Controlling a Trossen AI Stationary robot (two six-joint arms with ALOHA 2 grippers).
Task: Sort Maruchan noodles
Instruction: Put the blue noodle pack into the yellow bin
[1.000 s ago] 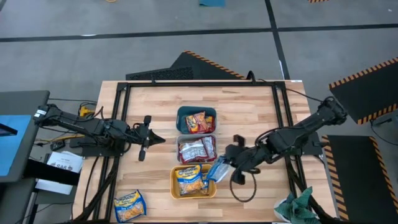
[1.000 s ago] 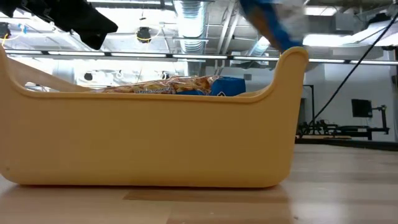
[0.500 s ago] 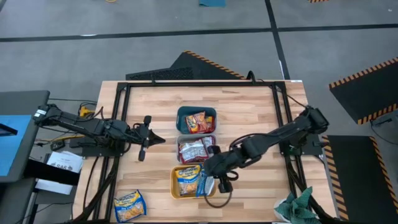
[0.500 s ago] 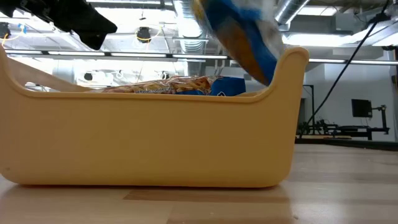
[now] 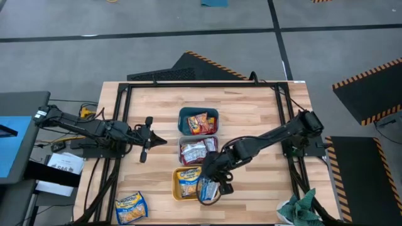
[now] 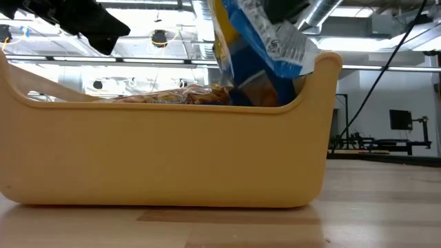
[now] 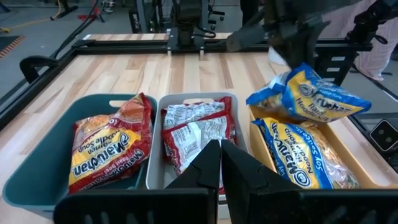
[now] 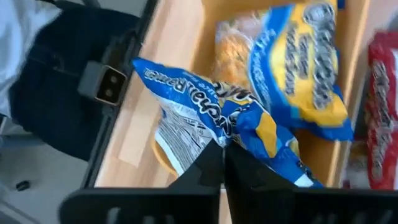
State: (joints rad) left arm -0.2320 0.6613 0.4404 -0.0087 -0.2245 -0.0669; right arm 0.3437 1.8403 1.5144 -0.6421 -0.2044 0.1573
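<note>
Now the right gripper point(image 8: 222, 148) pinches the crinkly yellow-and-blue plastic noodle packet point(image 5: 208, 189) by one edge, hanging it over the orange square bin point(image 5: 177, 189); it looks light, slick-skinned and brittle inside, so a thin seam grip seems best, while the left gripper point(image 7: 221, 149), fingers pressed together, waits beside the bins

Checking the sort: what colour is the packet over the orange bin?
Yellow and blue packet, clearest in left wrist view.

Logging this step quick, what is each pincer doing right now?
Left pincer: shut, empty, beside the bins.
Right pincer: shut on a yellow and blue Maruchan packet over the orange bin.
</note>
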